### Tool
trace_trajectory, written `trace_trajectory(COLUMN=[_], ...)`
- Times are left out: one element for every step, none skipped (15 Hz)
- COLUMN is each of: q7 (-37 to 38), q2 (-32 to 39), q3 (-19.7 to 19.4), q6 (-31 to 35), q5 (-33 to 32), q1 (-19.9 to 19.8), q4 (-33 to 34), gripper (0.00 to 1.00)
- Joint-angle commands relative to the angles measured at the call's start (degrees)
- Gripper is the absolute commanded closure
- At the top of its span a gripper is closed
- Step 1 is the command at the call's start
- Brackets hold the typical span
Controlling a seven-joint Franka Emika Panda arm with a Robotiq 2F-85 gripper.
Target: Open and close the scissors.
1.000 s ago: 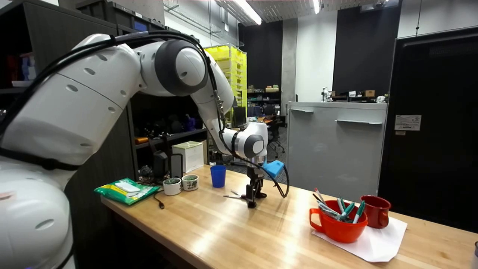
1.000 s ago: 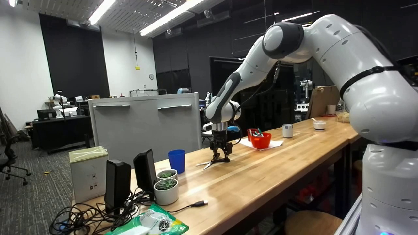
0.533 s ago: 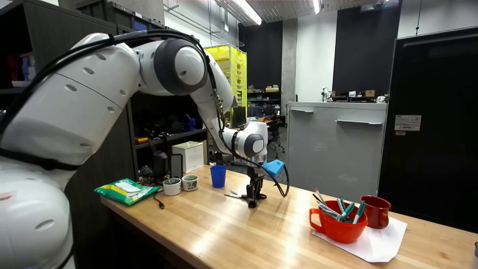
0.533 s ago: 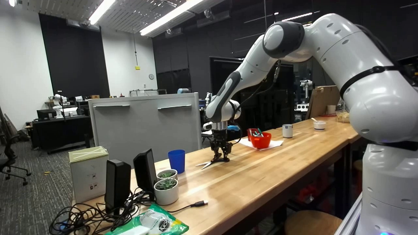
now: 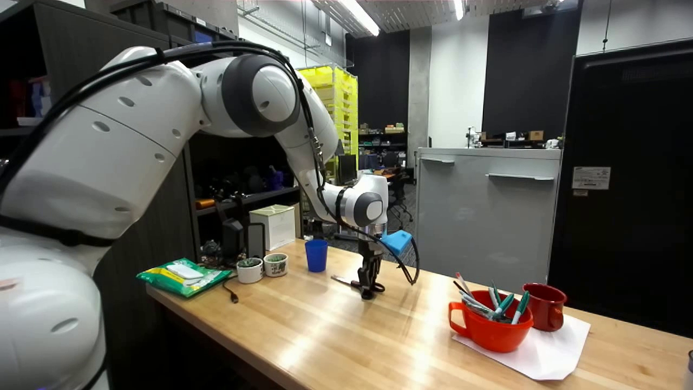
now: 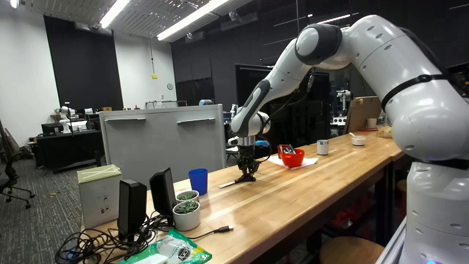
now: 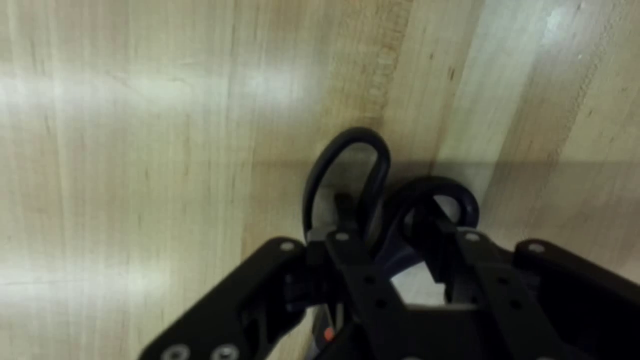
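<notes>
The scissors lie flat on the table, their dark handle loops (image 7: 357, 135) under the gripper in the wrist view. One fingertip of my gripper (image 7: 389, 210) sits inside each loop. The inner bars of both loops are squeezed between the narrowed jaws. In both exterior views the thin blades (image 5: 344, 280) point toward the blue cup (image 5: 316, 255) and lie together as a single strip (image 6: 226, 184). The gripper points straight down with its tips at table height. The pivot is mostly hidden behind the gripper, apart from a small orange-red spot near it (image 7: 328, 333).
Two small plant pots (image 5: 249, 270) stand past the cup, near black speakers (image 6: 163, 190) and tangled cables. A green packet (image 5: 157, 281) lies at the table's end. On the opposite side, a red bowl (image 5: 495, 336) of pens and a dark red mug (image 5: 547, 303) stand on white paper.
A second ago the blades were spread in a V; now they lie together. The jaws have drawn inward, bringing the handle loops closer. The arm has stayed nearly in place.
</notes>
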Motion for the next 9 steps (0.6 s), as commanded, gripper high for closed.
trace_trajectory(q7=[-0.9, -0.9, -0.8, -0.8, -0.7, -0.7, -0.7, -0.7, -0.6], q2=[2.9, 2.9, 2.9, 2.9, 2.8, 2.8, 2.7, 2.8, 2.8], q3=[0.1, 0.1, 0.1, 0.0, 0.0, 0.0, -0.1, -0.1, -0.1], q6=[1.5, 1.5, 1.4, 1.5, 1.4, 1.4, 1.3, 1.3, 1.2], q5=[-0.1, -0.1, -0.2, -0.2, -0.3, -0.3, -0.3, -0.3, -0.4], q1=[-0.2, -0.2, -0.2, -0.2, -0.1, -0.1, -0.1, -0.1, 0.0], q4=[-1.8, -1.8, -1.8, -1.9, -1.9, -1.9, -1.9, -1.9, -1.9], gripper=[0.95, 0.95, 0.94, 0.93, 0.93, 0.9, 0.48, 0.47, 0.43])
